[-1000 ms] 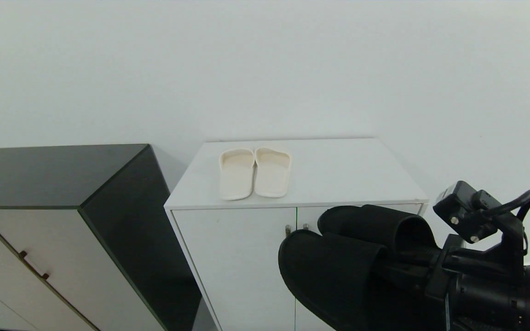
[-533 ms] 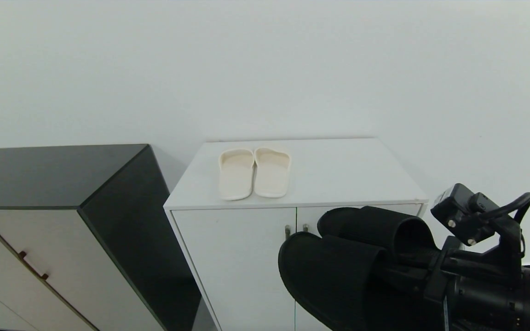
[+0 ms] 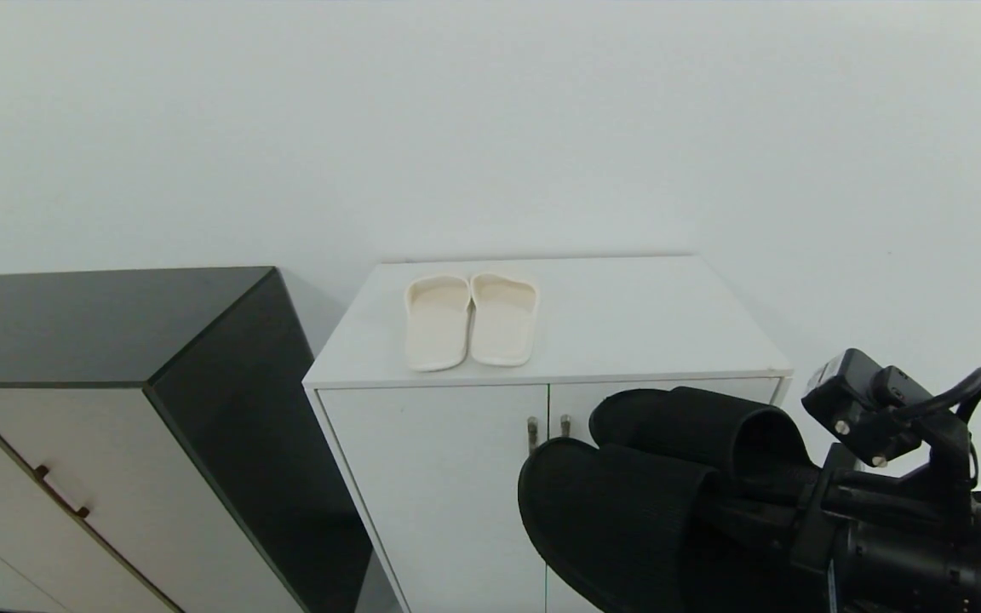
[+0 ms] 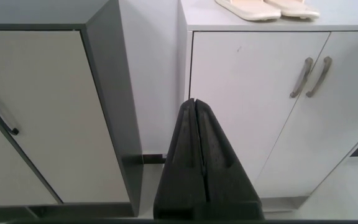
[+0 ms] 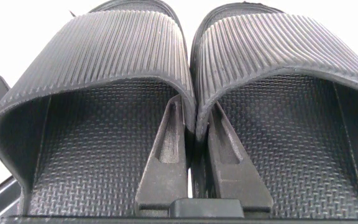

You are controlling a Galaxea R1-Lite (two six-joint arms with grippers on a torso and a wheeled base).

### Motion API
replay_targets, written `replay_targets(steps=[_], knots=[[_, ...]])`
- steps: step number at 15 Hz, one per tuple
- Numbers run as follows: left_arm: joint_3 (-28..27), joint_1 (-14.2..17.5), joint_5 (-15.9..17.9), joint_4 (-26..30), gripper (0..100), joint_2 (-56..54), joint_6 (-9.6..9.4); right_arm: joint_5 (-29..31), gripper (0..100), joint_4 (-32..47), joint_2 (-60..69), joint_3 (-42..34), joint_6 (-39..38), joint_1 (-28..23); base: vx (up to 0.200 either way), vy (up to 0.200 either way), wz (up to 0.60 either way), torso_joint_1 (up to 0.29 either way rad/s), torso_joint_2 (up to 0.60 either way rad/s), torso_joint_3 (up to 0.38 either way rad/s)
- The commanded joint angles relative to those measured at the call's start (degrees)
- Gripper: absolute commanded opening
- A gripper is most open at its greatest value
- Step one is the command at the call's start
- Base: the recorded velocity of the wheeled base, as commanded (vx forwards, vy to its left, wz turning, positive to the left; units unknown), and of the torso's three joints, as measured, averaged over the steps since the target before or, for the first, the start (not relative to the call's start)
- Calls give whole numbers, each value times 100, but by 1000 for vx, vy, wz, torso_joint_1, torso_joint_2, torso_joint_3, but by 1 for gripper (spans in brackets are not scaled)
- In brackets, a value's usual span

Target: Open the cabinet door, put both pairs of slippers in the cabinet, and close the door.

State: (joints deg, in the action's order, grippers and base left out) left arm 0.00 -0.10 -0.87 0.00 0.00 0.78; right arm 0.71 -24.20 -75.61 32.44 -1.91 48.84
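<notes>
Right hand (image 5: 192,111) with black slippers (image 3: 618,511) slightly lower than before

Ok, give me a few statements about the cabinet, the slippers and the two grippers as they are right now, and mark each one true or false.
1. Both doors of the white cabinet are shut. True.
2. The cream slippers lie inside the cabinet. False: they sit side by side on its top.
3. The right gripper holds the black slippers. True: its fingers pinch the pair's adjoining sides together.
4. The left gripper holds a slipper. False: its fingers are shut on nothing, in front of the cabinet.
</notes>
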Motion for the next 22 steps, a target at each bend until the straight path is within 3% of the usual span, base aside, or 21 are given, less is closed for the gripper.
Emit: replay_targets(steps=[1, 7, 8, 22], knots=[[0, 1, -1, 0, 0, 0, 1, -9, 0, 3, 11, -18, -2, 3, 0, 0, 0, -41, 100, 66], [0, 1, 16, 0, 0, 0, -8, -9, 0, 3, 28, -53, -2, 3, 0, 0, 0, -188, 461, 266], [0, 1, 16, 0, 100, 0, 10, -9, 0, 3, 28, -62, -2, 3, 0, 0, 0, -203, 530, 315], [-9, 1, 43, 9, 100, 9, -34, 17, 0, 20, 310, -212, 244, 135, 0, 0, 0, -161, 488, 320]])
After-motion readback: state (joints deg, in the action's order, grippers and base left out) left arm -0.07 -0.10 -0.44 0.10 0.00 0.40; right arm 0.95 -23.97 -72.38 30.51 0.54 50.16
